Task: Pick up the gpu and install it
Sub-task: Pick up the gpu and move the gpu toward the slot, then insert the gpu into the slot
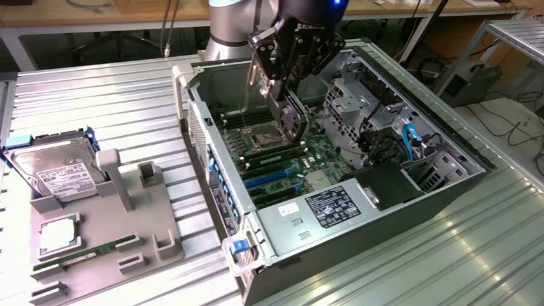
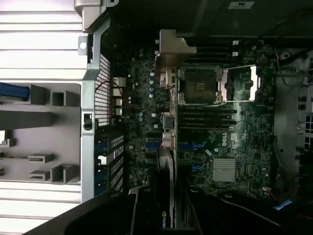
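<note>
My gripper (image 1: pixel 285 76) is shut on the gpu (image 1: pixel 287 118), a thin black card hanging upright inside the open computer case (image 1: pixel 340 217). Its pale metal bracket (image 1: pixel 252 89) faces the case's rear wall. The card's lower edge hovers over the motherboard (image 1: pixel 281 162), close to the processor socket (image 1: pixel 259 135) and above the blue slots (image 1: pixel 267 178). In the wrist view the gpu (image 2: pixel 167 147) shows edge-on, with its bracket (image 2: pixel 171 49) at the far end. There the gripper (image 2: pixel 166 208) clasps it from both sides, and the blue slots (image 2: pixel 193 146) lie beside the card.
A grey parts tray (image 1: pixel 153 223) lies at the exterior view's left. It holds a silver hard drive (image 1: pixel 55 169), a processor chip (image 1: pixel 55 233) and a green memory stick (image 1: pixel 85 252). Drive cages (image 1: pixel 357 95) and a black power supply shroud (image 1: pixel 386 185) crowd the case's other side.
</note>
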`<control>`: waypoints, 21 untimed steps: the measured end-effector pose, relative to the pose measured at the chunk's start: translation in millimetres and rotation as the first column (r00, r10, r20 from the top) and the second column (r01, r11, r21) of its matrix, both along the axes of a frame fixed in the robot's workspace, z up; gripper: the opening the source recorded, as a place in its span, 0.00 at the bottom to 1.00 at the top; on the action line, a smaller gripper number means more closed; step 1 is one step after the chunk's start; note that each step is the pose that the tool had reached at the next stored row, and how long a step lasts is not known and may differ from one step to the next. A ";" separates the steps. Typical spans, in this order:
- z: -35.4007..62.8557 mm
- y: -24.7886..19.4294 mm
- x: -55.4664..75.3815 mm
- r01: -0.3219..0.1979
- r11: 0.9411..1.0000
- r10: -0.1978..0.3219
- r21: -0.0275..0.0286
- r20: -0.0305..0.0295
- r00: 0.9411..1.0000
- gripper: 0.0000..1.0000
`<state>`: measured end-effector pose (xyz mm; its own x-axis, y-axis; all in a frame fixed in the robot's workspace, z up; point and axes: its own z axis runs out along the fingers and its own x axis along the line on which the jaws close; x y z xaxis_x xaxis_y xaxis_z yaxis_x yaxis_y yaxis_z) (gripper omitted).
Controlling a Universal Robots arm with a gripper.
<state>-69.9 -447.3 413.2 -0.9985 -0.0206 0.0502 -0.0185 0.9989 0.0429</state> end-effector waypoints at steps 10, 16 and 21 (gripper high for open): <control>-18.0 7.6 51.3 0.000 1.000 0.000 0.000 0.000 1.000 0.26; -19.0 7.1 55.0 0.000 1.000 0.000 0.001 0.000 1.000 0.26; -19.1 7.0 55.0 0.000 1.000 0.000 0.002 0.000 1.000 0.26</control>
<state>-14.9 -440.3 394.2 -0.9985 -0.0208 0.0503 -0.0185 0.9988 0.0444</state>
